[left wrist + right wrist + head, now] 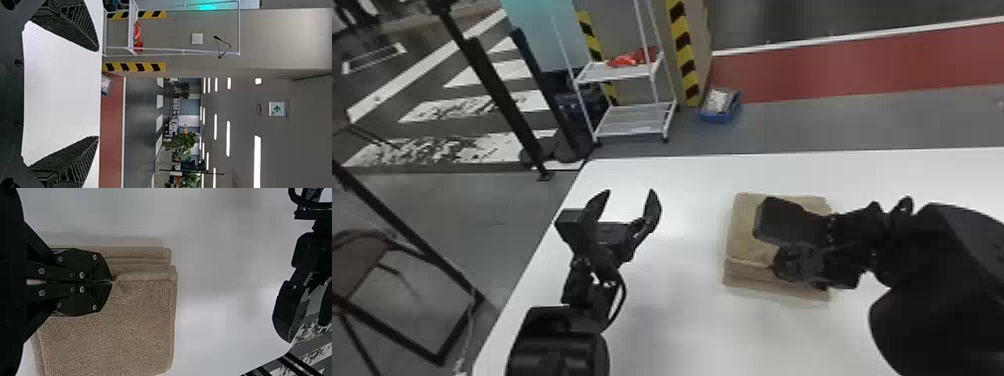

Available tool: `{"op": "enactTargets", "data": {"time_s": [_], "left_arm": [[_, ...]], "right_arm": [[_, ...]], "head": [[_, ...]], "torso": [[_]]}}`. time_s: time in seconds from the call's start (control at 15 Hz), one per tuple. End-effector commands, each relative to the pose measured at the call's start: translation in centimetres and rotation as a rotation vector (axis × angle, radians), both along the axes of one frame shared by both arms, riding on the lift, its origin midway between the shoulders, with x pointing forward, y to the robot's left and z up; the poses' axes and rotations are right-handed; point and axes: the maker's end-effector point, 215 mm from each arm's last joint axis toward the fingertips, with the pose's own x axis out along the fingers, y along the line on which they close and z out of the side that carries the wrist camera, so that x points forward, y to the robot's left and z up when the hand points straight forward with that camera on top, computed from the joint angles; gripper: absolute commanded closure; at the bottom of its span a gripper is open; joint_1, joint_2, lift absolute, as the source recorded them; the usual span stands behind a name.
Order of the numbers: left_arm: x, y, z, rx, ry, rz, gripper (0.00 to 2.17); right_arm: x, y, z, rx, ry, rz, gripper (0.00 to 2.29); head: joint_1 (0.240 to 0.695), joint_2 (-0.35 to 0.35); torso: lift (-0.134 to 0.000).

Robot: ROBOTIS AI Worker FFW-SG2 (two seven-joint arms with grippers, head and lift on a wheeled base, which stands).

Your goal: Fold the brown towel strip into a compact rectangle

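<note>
The brown towel (749,225) lies on the white table as a thick folded block, its stacked layers showing along the near edge. Over it, my right gripper (778,265) covers part of the top and near side. In the right wrist view, that gripper (112,282) is shut on the edge of an upper layer of the towel (113,333), where the cloth puckers at the fingertips. To the left of the towel, my left gripper (630,192) stands open above the table; in the left wrist view, nothing is between the fingers of this gripper (98,94).
The white table (682,330) has its left edge beneath the left arm and its far edge beyond the towel. Past it on the floor are a white shelf cart (632,120) and a blue bin (721,106). A chair (362,255) stands at the left.
</note>
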Motion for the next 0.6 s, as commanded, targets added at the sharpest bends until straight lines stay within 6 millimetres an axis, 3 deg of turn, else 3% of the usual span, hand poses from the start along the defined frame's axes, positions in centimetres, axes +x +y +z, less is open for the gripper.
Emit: {"op": "enactTargets", "data": {"time_s": [0.0, 0.2, 0.27, 0.33, 0.4, 0.53], "left_arm": [[0.0, 0.0, 0.1, 0.002, -0.002, -0.001, 0.08], [-0.1, -0.2, 0.2, 0.001, -0.004, -0.004, 0.08], [-0.2, -0.3, 0.5, 0.004, -0.009, -0.006, 0.08], [-0.3, -0.3, 0.8, 0.005, -0.014, -0.007, 0.08], [-0.5, -0.5, 0.9, 0.005, -0.016, -0.008, 0.08], [-0.7, -1.3, 1.5, 0.008, -0.027, -0.022, 0.08]], "right_arm": [[-0.3, 0.3, 1.3, 0.059, 0.016, 0.012, 0.83], [-0.6, -0.3, 2.7, 0.101, 0.014, 0.009, 0.82], [-0.6, -0.8, 3.7, 0.140, 0.015, 0.005, 0.56], [-0.3, -1.0, 5.3, 0.184, -0.002, 0.001, 0.14], [0.0, -2.0, 5.8, 0.211, -0.006, -0.018, 0.02], [0.6, -3.9, 7.4, 0.310, 0.001, -0.057, 0.02]], "head": [[0.695, 0.350], [0.695, 0.350], [0.695, 0.350], [0.695, 0.350], [0.695, 0.350], [0.695, 0.350]], "torso": [[-0.123], [-0.123], [-0.123], [-0.123], [-0.123], [-0.123]]}}
